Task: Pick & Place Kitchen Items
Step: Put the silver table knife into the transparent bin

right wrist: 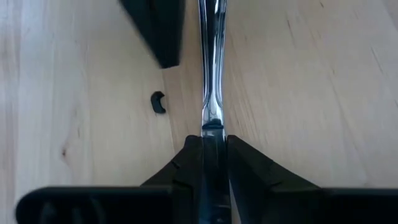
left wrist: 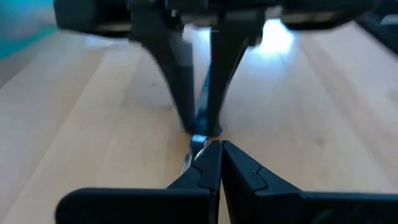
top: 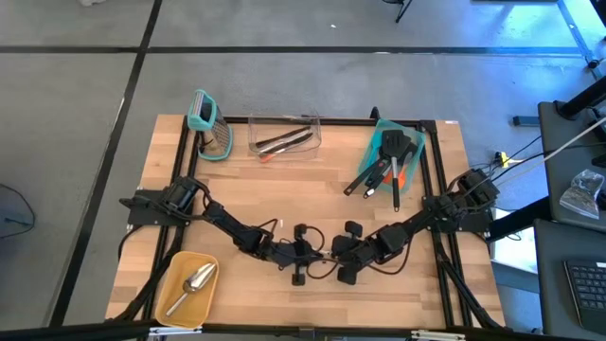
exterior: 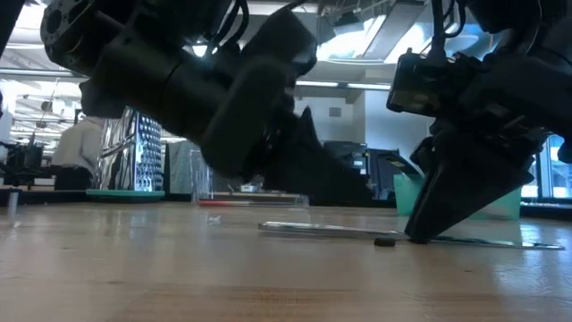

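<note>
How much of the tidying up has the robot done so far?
Some looks done: a silver scoop lies in the yellow dish, thin pieces in the clear tray, and turners in the teal bin. In hand: the right gripper pinches a thin metal utensil lying on the table, with the left gripper closed at its other end. Left: placing that piece. A teal grater stands nearby.

Both arms reach low toward the middle of the surface [top: 237,175], forearms nearly flat and wrists facing each other. The left hand [top: 301,254] has its fingers pressed together at the tips. The right hand [top: 339,252], just beside it, pinches a thin metal piece [right wrist: 212,62]
</note>
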Motion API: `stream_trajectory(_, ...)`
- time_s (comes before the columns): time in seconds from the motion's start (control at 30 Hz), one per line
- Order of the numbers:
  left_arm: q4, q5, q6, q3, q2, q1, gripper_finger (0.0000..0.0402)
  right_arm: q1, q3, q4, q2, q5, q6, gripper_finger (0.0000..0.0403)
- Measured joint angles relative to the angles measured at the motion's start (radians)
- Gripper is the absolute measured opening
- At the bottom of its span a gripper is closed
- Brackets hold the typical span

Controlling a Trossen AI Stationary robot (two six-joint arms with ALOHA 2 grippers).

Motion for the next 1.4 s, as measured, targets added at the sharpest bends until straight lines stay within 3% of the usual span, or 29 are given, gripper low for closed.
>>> stream_trajectory(0.23,-0.102,-0.033,-0.012,0.0,0.0,0.001,0.0012,0.001,0.0,0.026,0.0,-0.013,0.012,0.0068)
stream_trajectory(0.77,-0.092,-0.023,-0.003,0.0,0.0,0.003,0.0058,0.008,0.0,0.036,0.0,0.001,-0.011,0.0043)
stream_trajectory(1.27,-0.165,0.414,-0.125,0.002,-0.047,0.168,0.0166,0.011,0.0,0.039,0.001,0.033,-0.042,0.0041)
stream_trajectory(1.4,-0.211,0.439,-0.14,0.002,-0.048,0.166,0.0175,0.011,0.0,0.041,0.002,0.05,-0.045,0.0041)
